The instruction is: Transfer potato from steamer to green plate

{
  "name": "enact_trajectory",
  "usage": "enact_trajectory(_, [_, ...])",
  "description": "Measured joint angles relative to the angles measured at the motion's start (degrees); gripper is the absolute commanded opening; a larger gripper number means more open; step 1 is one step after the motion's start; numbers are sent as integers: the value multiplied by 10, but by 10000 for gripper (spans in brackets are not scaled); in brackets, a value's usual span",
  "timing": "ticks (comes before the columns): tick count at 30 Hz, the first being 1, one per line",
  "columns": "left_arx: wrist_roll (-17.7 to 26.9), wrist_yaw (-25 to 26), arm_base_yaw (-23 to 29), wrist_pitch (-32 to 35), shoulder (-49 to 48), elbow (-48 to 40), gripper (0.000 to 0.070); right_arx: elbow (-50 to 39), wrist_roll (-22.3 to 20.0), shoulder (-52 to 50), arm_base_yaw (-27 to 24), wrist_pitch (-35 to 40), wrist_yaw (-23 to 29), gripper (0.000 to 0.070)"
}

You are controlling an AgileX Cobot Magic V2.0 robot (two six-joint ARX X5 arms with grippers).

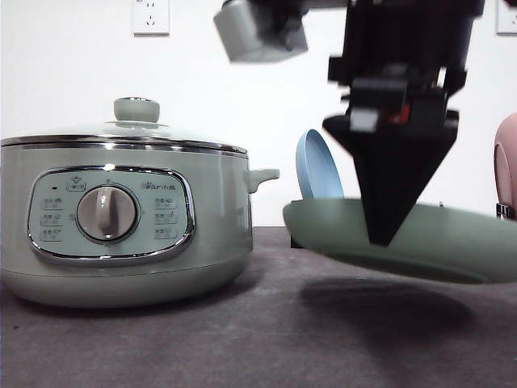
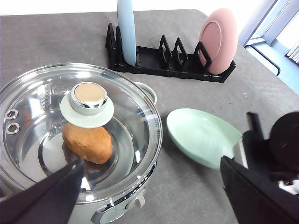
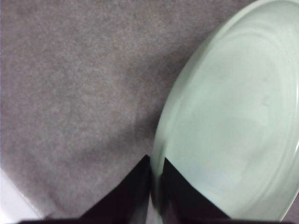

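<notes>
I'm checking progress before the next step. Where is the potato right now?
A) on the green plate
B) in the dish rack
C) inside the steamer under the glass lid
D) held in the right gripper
C: the potato lies inside the steamer, seen through the closed glass lid, while the green plate holds nothing.

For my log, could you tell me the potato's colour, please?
Orange-brown, matte; the lumpy oval potato shows best in the left wrist view.

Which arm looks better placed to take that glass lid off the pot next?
Left, probably. Its claw hangs open over the steamer lid, while the right claw is pinching the green plate rim.
</notes>
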Motion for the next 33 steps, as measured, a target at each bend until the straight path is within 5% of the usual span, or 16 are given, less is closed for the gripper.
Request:
enact_trajectory(13, [0, 0, 0, 0, 0, 0, 596, -15, 9, 71, 9, 35, 0, 10])
enact_trajectory(20, [0, 0, 0, 0, 0, 0, 596, -15, 23, 93, 9, 44, -31, 285])
enact_trajectory(33, [0, 0, 0, 0, 0, 0, 596, -15, 25, 64, 9, 38, -31, 287])
